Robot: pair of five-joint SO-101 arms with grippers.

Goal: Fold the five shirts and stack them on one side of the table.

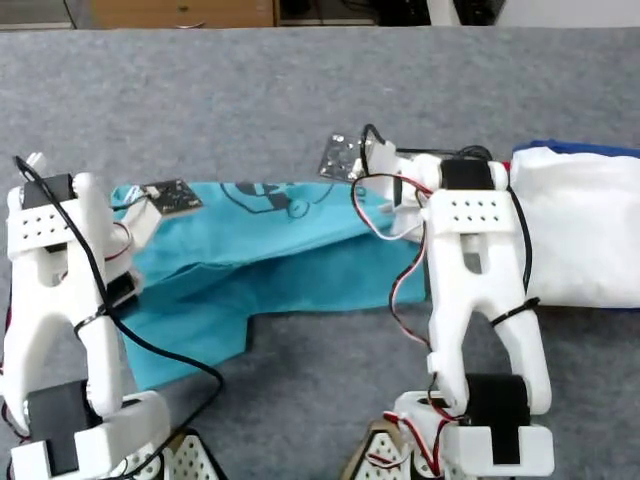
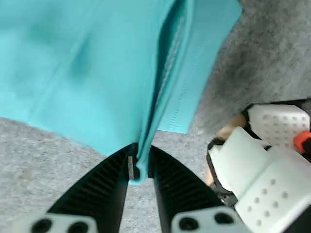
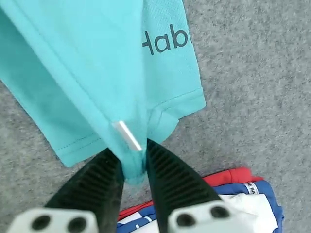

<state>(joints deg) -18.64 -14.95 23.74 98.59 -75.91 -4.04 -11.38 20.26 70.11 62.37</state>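
Grey table [image 1: 300, 90] bearing a teal shirt [image 1: 260, 260], partly folded, just beside the folded stack [image 1: 580, 230]. The left gripper [image 2: 138, 162], at the shirt's end far from the stack, and the right gripper [image 3: 132, 162], at the end nearest it, each pinch a cloth fold. Risk: the shallow bites may slip under uneven pull, collapsing the fold.

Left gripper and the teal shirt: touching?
Touching. The left wrist view shows the left gripper clamped on a folded edge of the teal shirt, cloth pinched between its fingers.
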